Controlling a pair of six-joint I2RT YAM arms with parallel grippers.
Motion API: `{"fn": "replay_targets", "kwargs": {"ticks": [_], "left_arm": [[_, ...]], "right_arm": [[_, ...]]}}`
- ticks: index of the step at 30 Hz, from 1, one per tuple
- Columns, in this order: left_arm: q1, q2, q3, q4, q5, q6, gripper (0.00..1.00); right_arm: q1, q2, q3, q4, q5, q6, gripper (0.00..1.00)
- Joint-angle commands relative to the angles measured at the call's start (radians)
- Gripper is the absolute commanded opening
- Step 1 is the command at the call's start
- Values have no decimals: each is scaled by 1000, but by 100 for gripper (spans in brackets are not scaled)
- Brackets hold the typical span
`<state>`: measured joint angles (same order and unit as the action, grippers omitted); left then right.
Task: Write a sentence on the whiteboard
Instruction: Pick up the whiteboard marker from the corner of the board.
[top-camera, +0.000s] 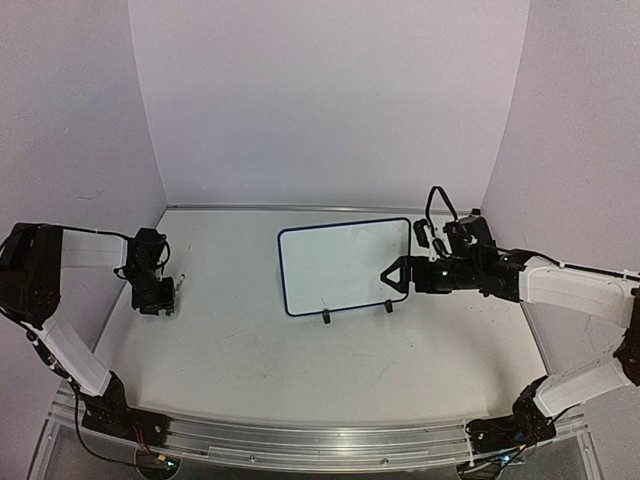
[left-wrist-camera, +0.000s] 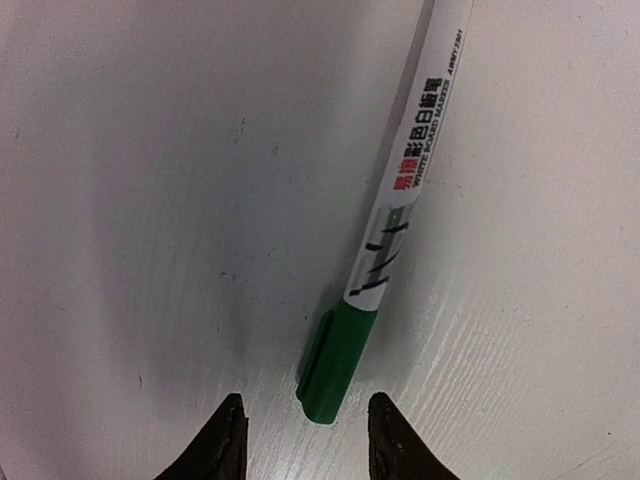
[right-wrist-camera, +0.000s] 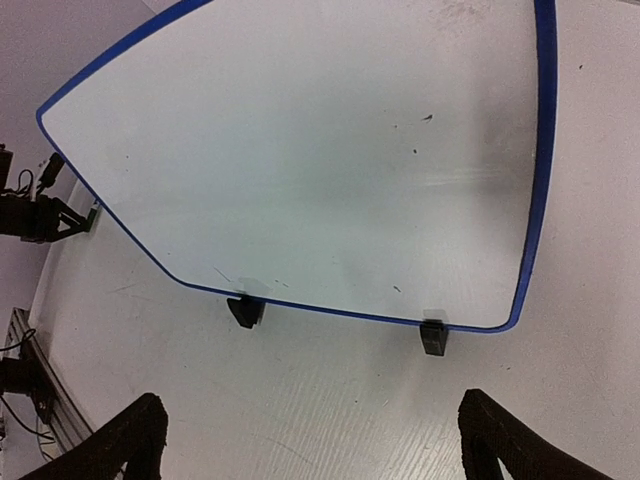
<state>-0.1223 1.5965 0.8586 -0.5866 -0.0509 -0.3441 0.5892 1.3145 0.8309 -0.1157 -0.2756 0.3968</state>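
The whiteboard (top-camera: 345, 265) stands on black feet at mid-table, blue-bordered. Its face (right-wrist-camera: 300, 150) is blank, so the sentence is not in view. A white marker (left-wrist-camera: 402, 200) with a green cap (left-wrist-camera: 338, 360) lies flat on the table at the left (top-camera: 180, 285). My left gripper (left-wrist-camera: 306, 398) hovers over the cap end, its jaws apart and touching nothing, the cap tip just ahead of the fingertips. My right gripper (top-camera: 392, 278) is wide open beside the board's right edge, close to the board's lower edge (right-wrist-camera: 310, 400) and holding nothing.
White walls close the table in at the back and on both sides. The board's two black feet (right-wrist-camera: 246, 311) (right-wrist-camera: 433, 337) rest on the table just ahead of my right fingers. A metal rail (top-camera: 300, 445) runs along the near edge.
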Motion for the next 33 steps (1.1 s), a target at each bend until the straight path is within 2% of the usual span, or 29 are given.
{"fn": "replay_targets", "kwargs": {"ticks": [1, 4, 21, 31, 33], "left_arm": [[6, 24, 66, -12, -25, 47, 37], [6, 50, 79, -14, -36, 60, 31], [6, 136, 110, -22, -45, 73, 20], [6, 119, 86, -42, -45, 41, 0], [5, 92, 69, -30, -27, 37, 0]], "right_arm": [[-2, -39, -17, 37, -23, 3, 97], [-2, -49, -29, 37, -18, 9, 97], [-2, -68, -42, 41, 1, 20, 97], [-2, -146, -39, 21, -12, -14, 98], [-3, -164, -35, 0, -6, -25, 98]]}}
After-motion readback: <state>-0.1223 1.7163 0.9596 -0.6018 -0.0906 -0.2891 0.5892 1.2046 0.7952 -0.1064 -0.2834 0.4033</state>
